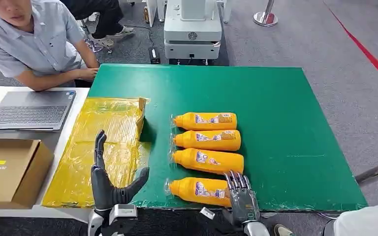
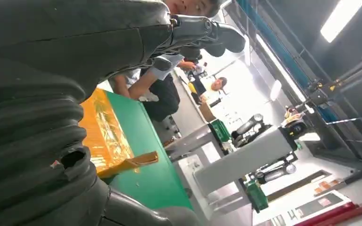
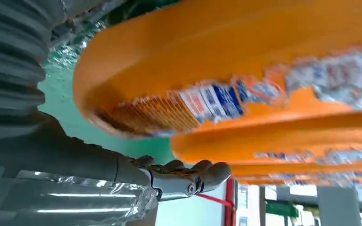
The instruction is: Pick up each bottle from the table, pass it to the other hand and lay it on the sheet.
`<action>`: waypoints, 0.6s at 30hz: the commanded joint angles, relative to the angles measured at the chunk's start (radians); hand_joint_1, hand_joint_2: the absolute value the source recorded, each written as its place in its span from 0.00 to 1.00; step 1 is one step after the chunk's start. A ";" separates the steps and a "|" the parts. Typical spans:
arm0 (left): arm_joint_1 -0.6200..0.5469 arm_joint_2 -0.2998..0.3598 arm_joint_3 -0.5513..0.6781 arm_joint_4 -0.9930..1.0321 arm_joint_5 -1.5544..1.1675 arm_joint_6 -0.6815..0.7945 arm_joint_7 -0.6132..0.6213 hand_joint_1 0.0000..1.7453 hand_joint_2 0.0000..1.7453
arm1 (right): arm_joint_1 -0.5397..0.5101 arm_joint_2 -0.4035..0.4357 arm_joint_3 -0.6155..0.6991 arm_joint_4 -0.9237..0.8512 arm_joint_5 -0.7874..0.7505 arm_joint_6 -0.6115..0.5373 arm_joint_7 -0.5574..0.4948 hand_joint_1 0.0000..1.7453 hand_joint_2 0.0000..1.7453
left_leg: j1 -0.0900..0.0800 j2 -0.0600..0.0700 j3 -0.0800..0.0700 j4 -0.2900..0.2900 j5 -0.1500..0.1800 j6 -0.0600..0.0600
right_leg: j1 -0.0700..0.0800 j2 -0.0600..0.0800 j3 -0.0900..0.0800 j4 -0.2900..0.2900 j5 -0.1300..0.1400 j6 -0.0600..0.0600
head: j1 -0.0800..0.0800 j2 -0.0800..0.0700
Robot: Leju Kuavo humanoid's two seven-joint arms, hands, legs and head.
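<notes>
Four orange bottles lay side by side on the green table point(image 1: 285, 123), right of the yellow sheet point(image 1: 103, 142). The right hand point(image 1: 239, 194) rested over the base of the nearest bottle point(image 1: 197, 191), fingers extended, not closed around it. The left hand point(image 1: 109, 182) stood above the sheet's near edge, fingers apart, holding nothing. A person point(image 1: 34, 42) sat beyond a laptop point(image 1: 29, 109).

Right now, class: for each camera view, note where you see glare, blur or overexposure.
Head view: sharp and evenly lit, with glare on the yellow sheet. Left wrist view: ceiling light and background blown out; left robot hand dark and close. Right wrist view: nearest bottle fills the frame, its label smeared and out of focus.
</notes>
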 commanded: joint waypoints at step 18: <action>-0.074 -0.003 -0.032 0.040 0.025 0.001 -0.016 0.00 1.00 | -0.087 0.006 -0.044 0.142 -0.183 0.168 -0.090 0.94 1.00 | 0.000 0.000 0.000 0.000 0.000 0.000 | 0.000 0.000 0.000 0.000 0.000 0.000 | 0.000 0.000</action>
